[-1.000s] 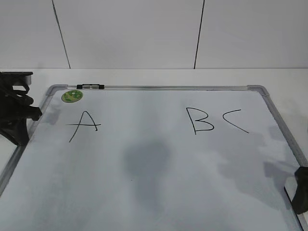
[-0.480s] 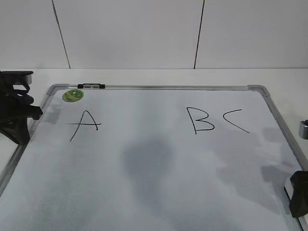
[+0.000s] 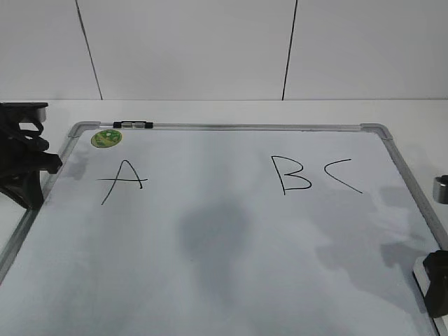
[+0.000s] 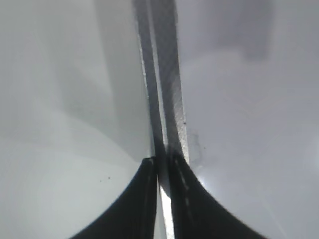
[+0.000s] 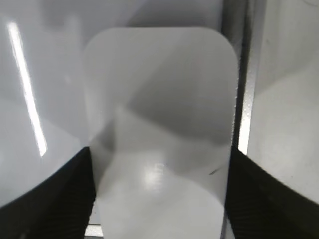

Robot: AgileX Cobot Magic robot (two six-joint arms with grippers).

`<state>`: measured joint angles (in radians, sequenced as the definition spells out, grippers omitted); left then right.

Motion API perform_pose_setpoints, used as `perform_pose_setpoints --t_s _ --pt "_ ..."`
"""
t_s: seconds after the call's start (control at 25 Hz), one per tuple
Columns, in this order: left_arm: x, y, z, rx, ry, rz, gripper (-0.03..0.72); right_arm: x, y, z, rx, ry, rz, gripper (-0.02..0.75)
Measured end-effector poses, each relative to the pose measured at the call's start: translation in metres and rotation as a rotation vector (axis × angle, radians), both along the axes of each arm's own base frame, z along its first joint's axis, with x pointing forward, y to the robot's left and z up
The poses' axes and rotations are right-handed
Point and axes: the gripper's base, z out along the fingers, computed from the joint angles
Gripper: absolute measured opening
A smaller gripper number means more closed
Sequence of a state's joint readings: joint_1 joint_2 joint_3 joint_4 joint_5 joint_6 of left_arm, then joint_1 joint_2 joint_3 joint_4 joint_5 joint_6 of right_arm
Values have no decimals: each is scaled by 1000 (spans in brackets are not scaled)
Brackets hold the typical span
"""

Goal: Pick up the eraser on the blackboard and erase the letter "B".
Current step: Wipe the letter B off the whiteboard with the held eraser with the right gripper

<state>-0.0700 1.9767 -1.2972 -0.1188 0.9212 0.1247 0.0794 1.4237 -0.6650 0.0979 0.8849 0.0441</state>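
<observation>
eraser [image 5: 159, 139] — between right gripper [image 5: 159, 199] fingers, jaws spread wide | contact unclear

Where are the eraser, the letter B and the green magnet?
Eraser [image 5: 159, 134], right wrist view: middle of its white top.
Letter B [image 3: 290, 175], exterior view: its middle.
Green magnet [image 3: 106, 138], exterior view: its centre.

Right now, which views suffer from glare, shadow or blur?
Exterior view: sharp, soft arm shadows across the blackboard. Left wrist view: blurred, closed left gripper over the frame. Right wrist view: the eraser soft-focused with a shadow wedge; bright glare streak at left.
</observation>
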Motion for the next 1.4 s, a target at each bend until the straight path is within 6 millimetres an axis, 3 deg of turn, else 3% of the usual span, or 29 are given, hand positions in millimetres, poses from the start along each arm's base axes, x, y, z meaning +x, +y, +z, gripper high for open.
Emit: perform_pose_setpoints --t_s 0.56,1.04,1.24,1.4 --pt "1 0 0 0 -6 1 49 1 0 0 0 -5 6 530" --pt "1 0 0 0 -7 1 49 8 1 15 2 22 14 529" --pt "0 -1 1 -16 10 11 48 13 1 29 -8 42 28 529" --pt "-2 -2 1 -35 31 24 48 28 2 52 -8 -18 34 529"
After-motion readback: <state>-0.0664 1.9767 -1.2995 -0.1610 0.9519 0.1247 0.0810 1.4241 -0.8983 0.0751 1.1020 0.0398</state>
